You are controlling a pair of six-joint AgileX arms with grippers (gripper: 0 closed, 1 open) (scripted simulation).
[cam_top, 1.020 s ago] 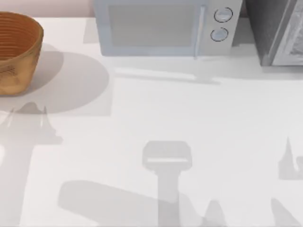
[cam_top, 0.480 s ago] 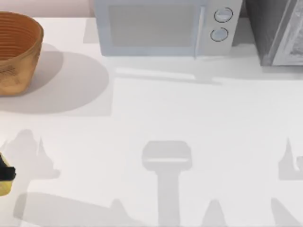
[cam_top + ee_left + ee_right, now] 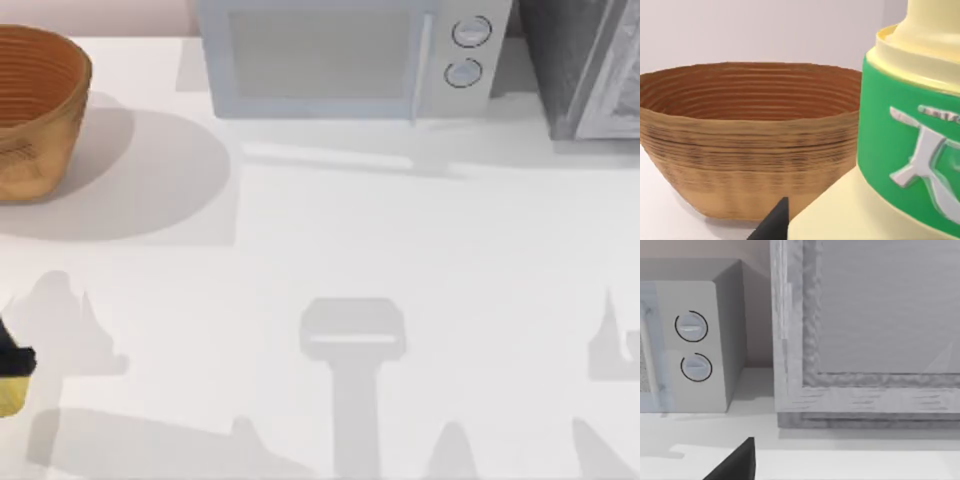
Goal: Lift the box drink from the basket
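Observation:
The orange-brown woven basket (image 3: 35,110) stands at the table's back left, and its ribbed inside looks bare in the left wrist view (image 3: 750,150). The pale-yellow box drink (image 3: 10,395) is outside it at the left edge, nearer the front, with my left gripper (image 3: 12,360) shut on it. Close to the left wrist camera, the drink (image 3: 900,150) shows its green band, with one dark fingertip (image 3: 775,222) beside it. My right gripper (image 3: 735,465) is parked at the right, facing the back appliances.
A white microwave (image 3: 340,60) with two round knobs (image 3: 690,345) stands along the back edge. A grey speckled cabinet (image 3: 585,65) sits at the back right, with its front (image 3: 865,330) facing the table. Arm shadows lie across the white tabletop.
My left gripper came into the top view at the left edge with the box drink in it, then settled slightly lower. Its shadow shifted leftward. The basket stayed put.

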